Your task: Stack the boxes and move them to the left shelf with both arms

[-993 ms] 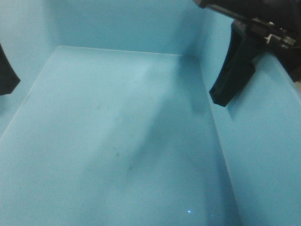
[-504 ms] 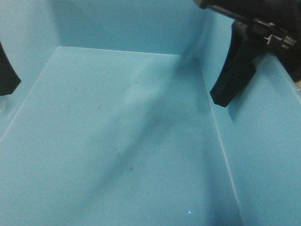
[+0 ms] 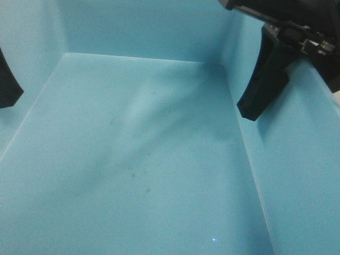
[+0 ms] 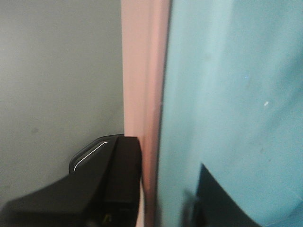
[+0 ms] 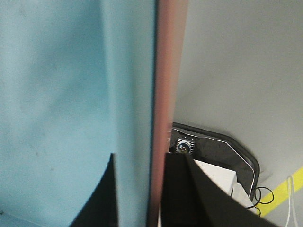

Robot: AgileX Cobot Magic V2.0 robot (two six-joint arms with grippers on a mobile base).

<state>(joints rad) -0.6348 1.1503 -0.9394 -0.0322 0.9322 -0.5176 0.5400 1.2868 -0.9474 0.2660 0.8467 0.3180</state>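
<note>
Now two nested: blue bin (image 3: 149, 159) inside pink bin (image 4: 142, 71); left gripper (image 4: 158, 165), right gripper (image 5: 142, 184) clamp doubled walls.

Little of the room shows. We read it as a work floor of the lab or warehouse kind, not a home.

- Front view: filled by the inside of a smooth plastic blue bin (image 3: 149, 159), a storage type.
- Wrist views: the wall of a pink bin (image 4: 139, 71) lies against the blue one's outside. Beyond them is bare, matt grey floor (image 5: 232, 61).
- Right wrist view, lower right: a yellow stripe (image 5: 284, 187) on the floor; we cannot tell whether it is tape or paint.
- Beside the stripe are a loose black cable (image 5: 262, 194) and a dark machine housing (image 5: 222, 144) with a white block (image 5: 215, 175).
</note>
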